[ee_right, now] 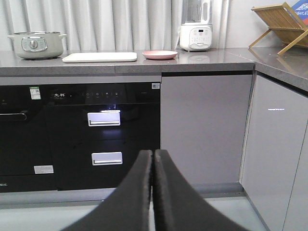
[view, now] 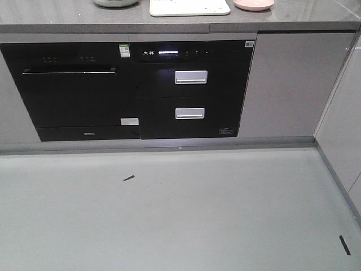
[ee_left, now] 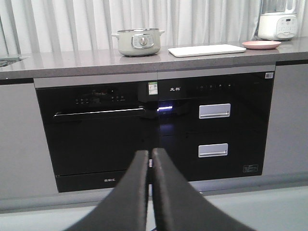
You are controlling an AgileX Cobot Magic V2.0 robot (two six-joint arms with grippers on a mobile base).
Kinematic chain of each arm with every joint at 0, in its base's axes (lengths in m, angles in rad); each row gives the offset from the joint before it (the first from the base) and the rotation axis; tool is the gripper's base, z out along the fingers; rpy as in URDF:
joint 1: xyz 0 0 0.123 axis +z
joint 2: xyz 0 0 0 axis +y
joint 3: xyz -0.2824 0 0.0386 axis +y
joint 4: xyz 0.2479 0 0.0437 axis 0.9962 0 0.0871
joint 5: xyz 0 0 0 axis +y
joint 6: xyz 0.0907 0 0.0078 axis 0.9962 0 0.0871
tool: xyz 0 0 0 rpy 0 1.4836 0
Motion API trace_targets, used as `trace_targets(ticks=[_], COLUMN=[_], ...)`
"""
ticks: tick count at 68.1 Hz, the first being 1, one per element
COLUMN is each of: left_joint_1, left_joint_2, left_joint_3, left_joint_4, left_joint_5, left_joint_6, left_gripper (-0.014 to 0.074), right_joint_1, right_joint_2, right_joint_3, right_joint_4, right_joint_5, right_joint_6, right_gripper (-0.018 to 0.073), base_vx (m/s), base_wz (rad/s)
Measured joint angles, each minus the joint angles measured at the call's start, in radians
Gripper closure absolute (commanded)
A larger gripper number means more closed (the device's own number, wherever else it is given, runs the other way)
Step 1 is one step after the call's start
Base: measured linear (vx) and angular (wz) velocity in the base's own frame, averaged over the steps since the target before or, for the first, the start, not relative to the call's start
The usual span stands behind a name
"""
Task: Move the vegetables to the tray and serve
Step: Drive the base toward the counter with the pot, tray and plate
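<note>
**Both arms facing the kitchen counter, grippers closed**

The tray lies flat on the grey counter, between a pale green pot and a pink plate. A white blender stands just beyond the plate. The left gripper and the right gripper each have their jaws pressed together, holding nothing. Both point at the black built-in appliances below the counter, well apart from the tray.
</note>
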Motion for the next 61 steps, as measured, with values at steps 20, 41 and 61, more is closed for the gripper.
trace_targets(ticks=[20, 41, 61], left_joint_1=[0.000, 0.000, 0.000], left_joint_2=[0.000, 0.000, 0.000], left_joint_3=[0.000, 0.000, 0.000], left_joint_4=[0.000, 0.000, 0.000], left_joint_5=[0.000, 0.000, 0.000], left_joint_6=[0.000, 0.000, 0.000], left_gripper=[0.0602, 0.0602, 0.0602], right_joint_1=[0.000, 0.000, 0.000], right_joint_2=[0.000, 0.000, 0.000], right_joint_3=[0.000, 0.000, 0.000], right_joint_4=[0.000, 0.000, 0.000], right_joint_5=[0.000, 0.000, 0.000], right_joint_6=[0.000, 0.000, 0.000], right_gripper=[0.0565, 0.0565, 0.0565], base_vx=[0.15, 0.15, 0.12], base_wz=[-0.03, -0.03, -0.02])
